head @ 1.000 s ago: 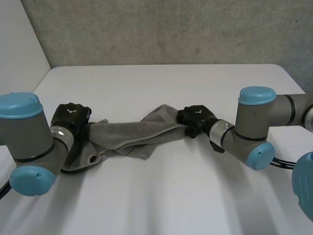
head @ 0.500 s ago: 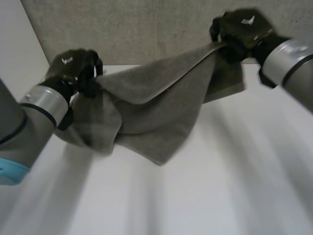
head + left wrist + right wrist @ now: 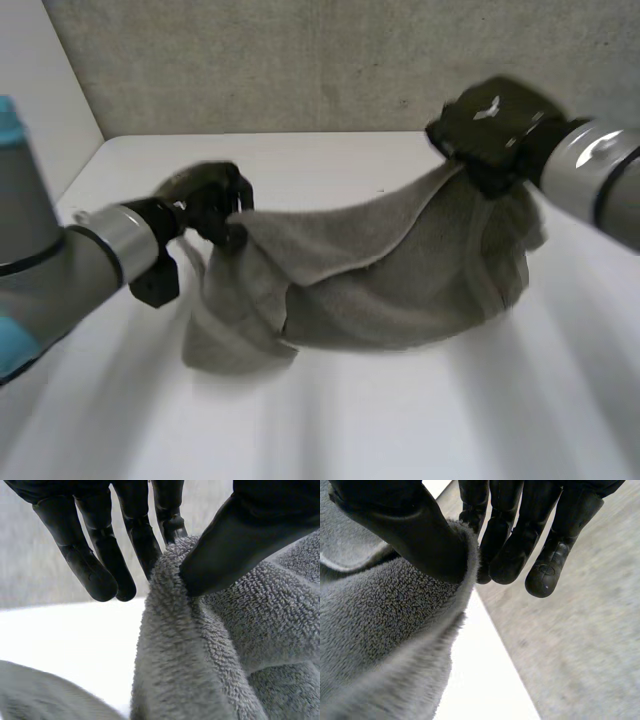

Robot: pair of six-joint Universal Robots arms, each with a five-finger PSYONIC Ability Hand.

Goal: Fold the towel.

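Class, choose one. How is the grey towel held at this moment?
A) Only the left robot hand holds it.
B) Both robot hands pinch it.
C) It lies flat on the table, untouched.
B: the left robot hand and the right robot hand each pinch the towel between thumb and fingers.

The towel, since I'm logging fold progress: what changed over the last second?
The left hand and right hand raised the towel off the table, then lowered it. Its bottom now hangs above the table. Unchanged: each hand pinches its end of the towel between thumb and fingers.
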